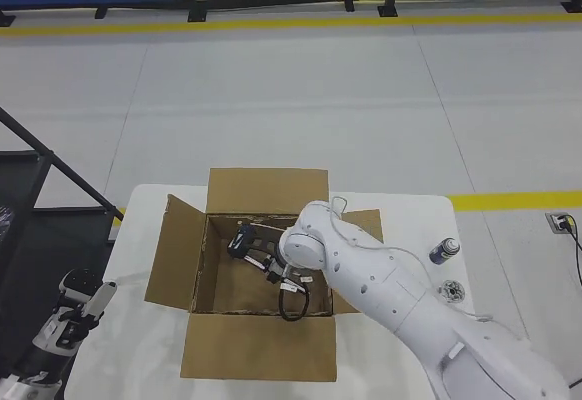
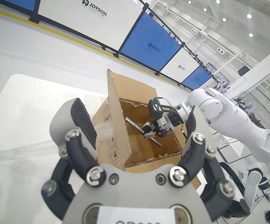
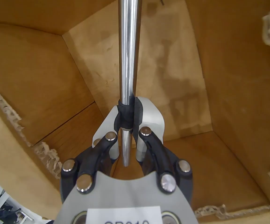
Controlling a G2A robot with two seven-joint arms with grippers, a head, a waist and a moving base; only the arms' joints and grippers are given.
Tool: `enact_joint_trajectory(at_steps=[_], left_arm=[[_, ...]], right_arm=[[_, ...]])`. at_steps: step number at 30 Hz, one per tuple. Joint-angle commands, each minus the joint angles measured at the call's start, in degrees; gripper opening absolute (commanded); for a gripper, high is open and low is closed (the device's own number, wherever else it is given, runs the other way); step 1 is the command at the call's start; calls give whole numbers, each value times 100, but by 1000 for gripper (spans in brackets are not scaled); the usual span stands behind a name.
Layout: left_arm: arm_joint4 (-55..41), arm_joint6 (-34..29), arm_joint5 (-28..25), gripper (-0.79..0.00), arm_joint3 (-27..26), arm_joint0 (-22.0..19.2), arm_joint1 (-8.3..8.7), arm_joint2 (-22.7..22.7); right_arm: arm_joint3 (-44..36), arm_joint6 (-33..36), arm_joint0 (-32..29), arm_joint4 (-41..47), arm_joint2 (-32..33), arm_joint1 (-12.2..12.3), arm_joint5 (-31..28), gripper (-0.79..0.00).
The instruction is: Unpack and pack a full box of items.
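An open cardboard box (image 1: 261, 190) stands in the middle of the white table (image 1: 411, 215), flaps spread. Inside it, above the bare box floor (image 3: 177, 75), my right gripper (image 3: 128, 114) is shut on a shiny metal rod (image 3: 128, 47), holding it near one end. From the left wrist view the same rod (image 2: 135, 125) slants across the box interior in the right gripper (image 2: 152, 132). My left gripper (image 2: 139, 127) is open with nothing between its fingers, off the table's left side (image 1: 89, 300), apart from the box (image 2: 135, 94).
A small dark bottle (image 1: 444, 250) and a round pale object (image 1: 454, 291) stand on the table right of the box. Clear plastic (image 2: 18, 151) lies on the table beside the box's left flap. A black frame (image 1: 11, 240) stands left of the table.
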Motion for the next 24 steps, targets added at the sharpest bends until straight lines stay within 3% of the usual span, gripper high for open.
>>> enact_joint_trajectory(at_steps=[1,14,24], left_arm=[[0,0,0,0,0,0,0,0],[0,0,0,0,0,0,0,0],[0,0,0,0,0,0,0,0]], right_arm=[[327,-59,23,9,-98,-135,-40,-785],[2095,-568,204,-273,-517,-1007,-182,-785],[2851,-737,269,-280,-524,-1393,-426,-785]])
